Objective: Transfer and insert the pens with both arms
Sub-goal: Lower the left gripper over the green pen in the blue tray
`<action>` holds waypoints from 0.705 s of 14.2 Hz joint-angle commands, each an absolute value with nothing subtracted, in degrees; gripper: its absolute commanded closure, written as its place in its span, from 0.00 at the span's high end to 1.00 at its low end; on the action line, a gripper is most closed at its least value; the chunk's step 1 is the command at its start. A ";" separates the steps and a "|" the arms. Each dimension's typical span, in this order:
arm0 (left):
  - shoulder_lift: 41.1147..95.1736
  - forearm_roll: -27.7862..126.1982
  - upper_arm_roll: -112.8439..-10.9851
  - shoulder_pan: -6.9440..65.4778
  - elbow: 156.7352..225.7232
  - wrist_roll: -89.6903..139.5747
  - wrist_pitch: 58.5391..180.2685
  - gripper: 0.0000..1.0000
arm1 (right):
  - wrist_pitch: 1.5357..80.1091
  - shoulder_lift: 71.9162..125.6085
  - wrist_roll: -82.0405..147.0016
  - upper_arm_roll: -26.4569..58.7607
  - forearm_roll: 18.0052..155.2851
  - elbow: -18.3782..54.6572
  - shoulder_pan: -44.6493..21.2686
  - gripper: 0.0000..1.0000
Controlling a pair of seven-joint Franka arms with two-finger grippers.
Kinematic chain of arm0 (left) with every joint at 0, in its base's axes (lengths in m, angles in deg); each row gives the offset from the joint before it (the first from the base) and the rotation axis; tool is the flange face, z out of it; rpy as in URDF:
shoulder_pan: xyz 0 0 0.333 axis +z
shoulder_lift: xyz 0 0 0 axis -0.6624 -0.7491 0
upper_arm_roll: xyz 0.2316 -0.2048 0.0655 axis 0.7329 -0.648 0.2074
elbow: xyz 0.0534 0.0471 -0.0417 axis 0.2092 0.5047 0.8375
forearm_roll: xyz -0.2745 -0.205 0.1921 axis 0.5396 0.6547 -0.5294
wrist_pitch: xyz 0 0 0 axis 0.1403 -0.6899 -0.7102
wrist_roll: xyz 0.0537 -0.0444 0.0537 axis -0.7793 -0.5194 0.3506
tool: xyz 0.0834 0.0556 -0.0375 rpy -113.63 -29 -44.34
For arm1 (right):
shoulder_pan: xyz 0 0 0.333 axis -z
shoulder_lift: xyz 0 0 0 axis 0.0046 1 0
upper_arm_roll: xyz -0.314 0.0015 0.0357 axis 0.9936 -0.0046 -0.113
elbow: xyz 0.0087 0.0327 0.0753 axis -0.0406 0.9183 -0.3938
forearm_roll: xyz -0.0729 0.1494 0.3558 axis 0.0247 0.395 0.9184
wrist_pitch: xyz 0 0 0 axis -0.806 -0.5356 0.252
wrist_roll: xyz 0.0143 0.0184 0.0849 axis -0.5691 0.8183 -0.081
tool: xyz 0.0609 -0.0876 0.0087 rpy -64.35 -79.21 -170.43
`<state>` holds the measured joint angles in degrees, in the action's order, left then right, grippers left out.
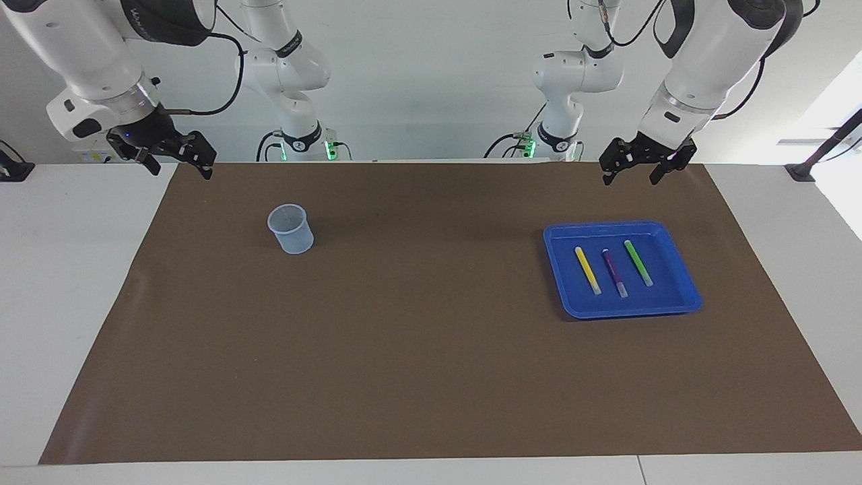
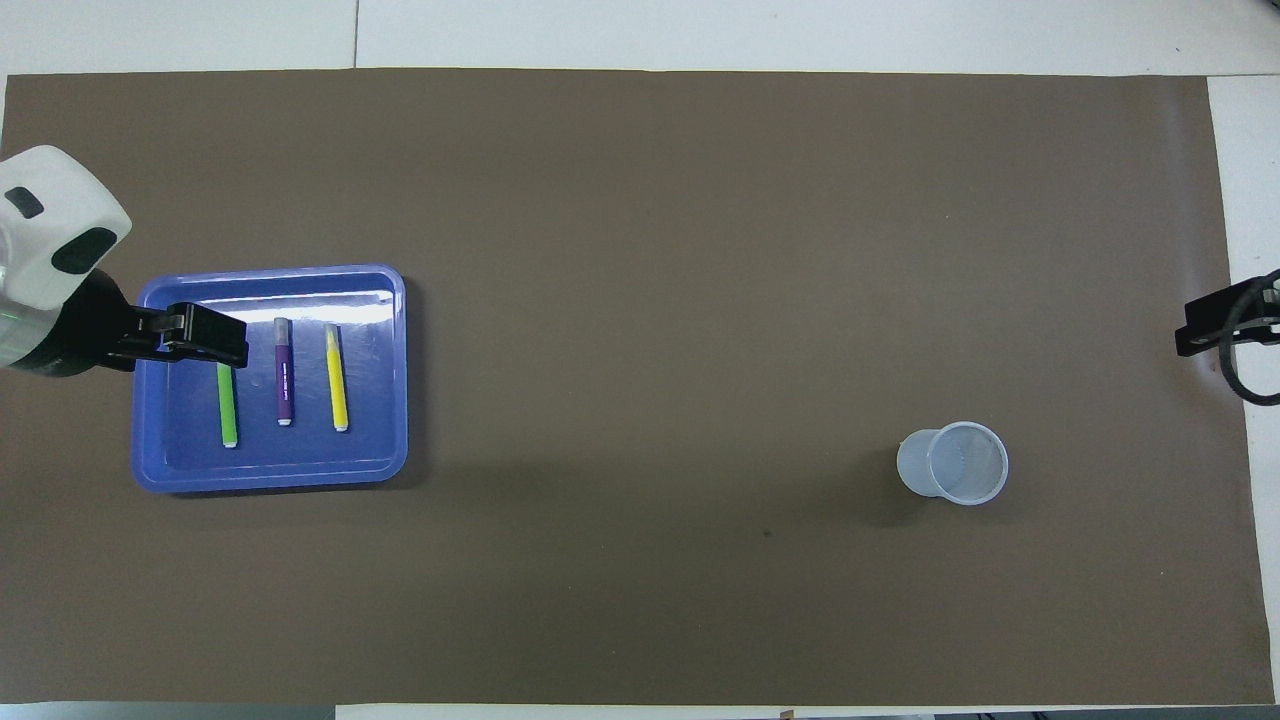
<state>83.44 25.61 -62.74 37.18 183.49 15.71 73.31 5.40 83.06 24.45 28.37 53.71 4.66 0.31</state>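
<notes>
Three pens lie side by side in a blue tray (image 1: pixel 670 286) toward the left arm's end of the table: yellow (image 1: pixel 587 269), purple (image 1: pixel 614 272) and green (image 1: pixel 638 263). In the overhead view they show as green (image 2: pixel 229 415), purple (image 2: pixel 284 372) and yellow (image 2: pixel 337 378) in the tray (image 2: pixel 370 445). My left gripper (image 1: pixel 632 178) is open and empty, raised in the air; from above, the left gripper (image 2: pixel 215 338) covers the green pen's farther end. My right gripper (image 1: pixel 182 170) is open and empty, raised at the right arm's end of the table, and only its tip (image 2: pixel 1200 330) shows from above.
A clear plastic cup (image 1: pixel 291 229) stands upright on the brown mat (image 1: pixel 431 350) toward the right arm's end; it also shows in the overhead view (image 2: pixel 955 462). White table surface borders the mat on all sides.
</notes>
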 commanded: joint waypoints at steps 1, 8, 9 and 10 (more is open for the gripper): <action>85.68 25.12 -62.49 40.86 190.74 11.45 78.22 1.00 | 4.87 82.37 24.48 28.36 54.91 5.18 0.70 1.00; 81.99 25.12 -62.49 49.92 205.41 3.19 97.44 1.00 | 4.87 82.37 24.31 28.36 54.91 5.18 0.70 1.00; 81.20 25.12 -62.49 50.10 207.26 0.91 100.69 1.00 | 4.87 82.37 24.31 28.36 54.91 5.18 0.70 1.00; 79.97 25.12 -62.49 50.53 208.41 -0.33 102.64 1.00 | 4.79 82.37 24.48 28.36 54.91 5.18 0.70 1.00</action>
<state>80.93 25.49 -62.26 49.74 205.32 2.35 98.14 5.40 83.06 24.45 28.37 53.71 4.66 0.31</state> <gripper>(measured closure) 0.000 0.000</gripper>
